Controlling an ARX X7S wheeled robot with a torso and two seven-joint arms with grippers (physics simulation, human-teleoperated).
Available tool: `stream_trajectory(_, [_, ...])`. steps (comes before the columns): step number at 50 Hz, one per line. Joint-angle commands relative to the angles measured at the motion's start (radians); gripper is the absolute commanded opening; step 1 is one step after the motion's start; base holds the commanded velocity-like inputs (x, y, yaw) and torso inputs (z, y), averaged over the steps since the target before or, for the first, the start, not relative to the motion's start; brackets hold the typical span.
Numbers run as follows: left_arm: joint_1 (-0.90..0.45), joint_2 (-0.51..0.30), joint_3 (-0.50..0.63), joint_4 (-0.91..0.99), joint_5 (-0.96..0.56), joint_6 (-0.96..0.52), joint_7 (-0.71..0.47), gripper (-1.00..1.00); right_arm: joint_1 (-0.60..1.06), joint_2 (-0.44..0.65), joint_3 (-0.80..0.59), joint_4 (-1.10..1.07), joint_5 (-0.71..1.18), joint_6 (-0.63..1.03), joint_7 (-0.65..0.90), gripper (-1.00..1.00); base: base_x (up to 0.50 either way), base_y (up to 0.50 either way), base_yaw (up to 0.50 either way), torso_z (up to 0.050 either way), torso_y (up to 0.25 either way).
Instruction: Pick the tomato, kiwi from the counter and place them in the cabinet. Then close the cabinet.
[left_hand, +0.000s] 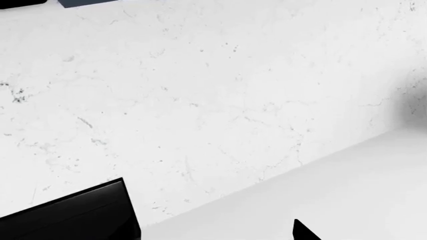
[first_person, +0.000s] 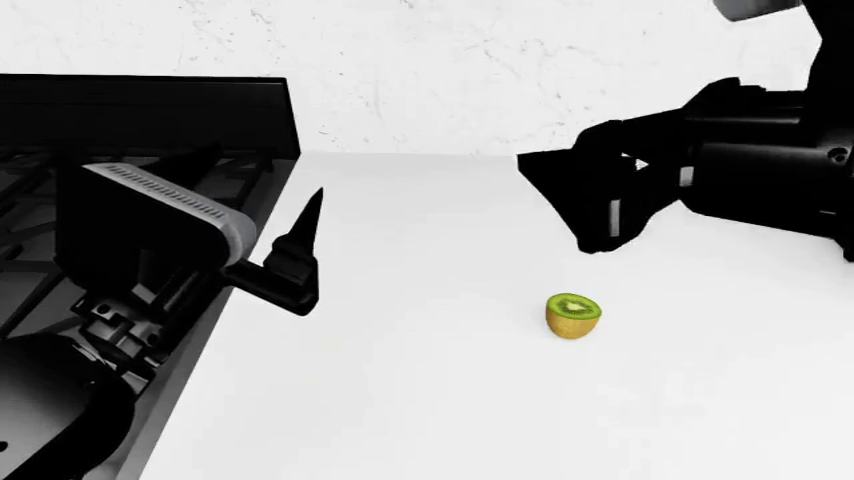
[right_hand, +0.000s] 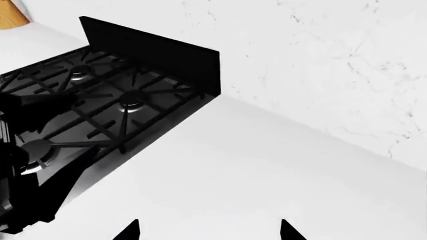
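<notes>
The halved kiwi (first_person: 574, 315) sits on the white counter (first_person: 441, 400) with its green cut face up. My right gripper (first_person: 561, 205) hangs open above and just behind it, not touching it. In the right wrist view the right gripper (right_hand: 208, 234) shows two spread fingertips (right_hand: 130, 231) over bare counter (right_hand: 253, 165). My left gripper (first_person: 304, 250) is open beside the stove's edge, well left of the kiwi. One of its fingertips (left_hand: 303, 232) shows in the left wrist view, over the counter (left_hand: 347, 190). The tomato and the cabinet are out of view.
A black gas stove (first_person: 120, 170) with grates (right_hand: 100, 105) and a raised back panel (right_hand: 153, 55) fills the left side. A white marble wall (first_person: 534, 60) runs behind the counter. A wooden object (right_hand: 10, 12) stands beyond the stove. A blue-grey sliver (left_hand: 87, 2) shows high on the wall.
</notes>
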Motion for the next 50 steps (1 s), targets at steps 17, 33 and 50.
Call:
stream_trajectory(17, [0.013, -0.004, 0.012, -0.006, 0.008, 0.019, -0.002, 1.0, -0.04, 0.092, 0.013, -0.133, 0.103, -0.014, 0.026, 1.0, 0.0, 0.0, 0.0, 0.0, 0.0])
stream_trajectory(33, [0.018, -0.005, 0.02, -0.014, 0.015, 0.03, -0.001, 1.0, -0.064, 0.153, 0.037, -0.204, 0.149, -0.043, 0.034, 1.0, 0.0, 0.0, 0.0, 0.0, 0.0])
stream_trajectory(50, [0.024, -0.008, 0.026, -0.021, 0.02, 0.044, 0.001, 1.0, -0.175, 0.176, 0.049, -0.244, 0.092, -0.087, -0.004, 1.0, 0.0, 0.0, 0.0, 0.0, 0.0])
